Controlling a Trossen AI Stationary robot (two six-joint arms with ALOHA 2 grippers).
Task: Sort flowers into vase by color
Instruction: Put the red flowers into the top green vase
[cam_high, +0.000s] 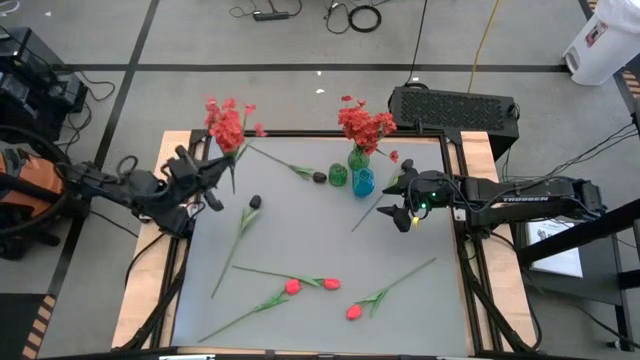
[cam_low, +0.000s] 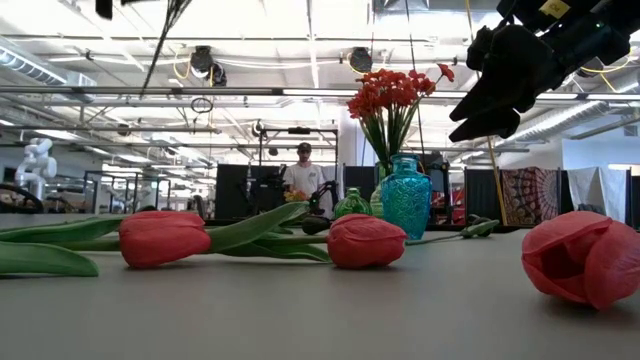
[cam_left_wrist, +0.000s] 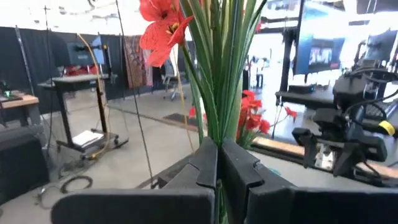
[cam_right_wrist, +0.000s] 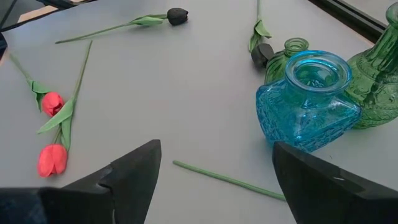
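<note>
My left gripper (cam_high: 218, 172) is at the table's far left, shut on a bunch of red clustered flowers (cam_high: 227, 125). My right gripper (cam_high: 400, 207) hovers open at the far right, beside the blue vase (cam_right_wrist: 308, 102) and over a loose green stem (cam_right_wrist: 227, 179). A tall green vase (cam_high: 357, 157) holds more red flowers (cam_low: 395, 92), and a small green vase (cam_high: 338, 176) stands to its left. Three dark buds (cam_high: 255, 201) (cam_high: 319, 177) and three red tulips (cam_high: 292, 287) (cam_high: 331, 284) (cam_high: 353, 312) lie flat on the grey table. My left gripper pinches the bunch's green stems (cam_left_wrist: 217, 124) between its two fingers (cam_left_wrist: 202, 163), several stems together. The fingers come in about level and lie across the stems. The stems rise upright out of the fingers with the red blossoms (cam_left_wrist: 160, 25) on top; the lower ends hang below the fingers.
A black box (cam_high: 455, 105) sits behind the table's far right corner. Cables and equipment lie on the floor at left (cam_high: 30, 80). A person (cam_low: 303, 178) stands far off in the room. Bare grey tabletop (cam_high: 300, 235) lies between the vases and the tulips.
</note>
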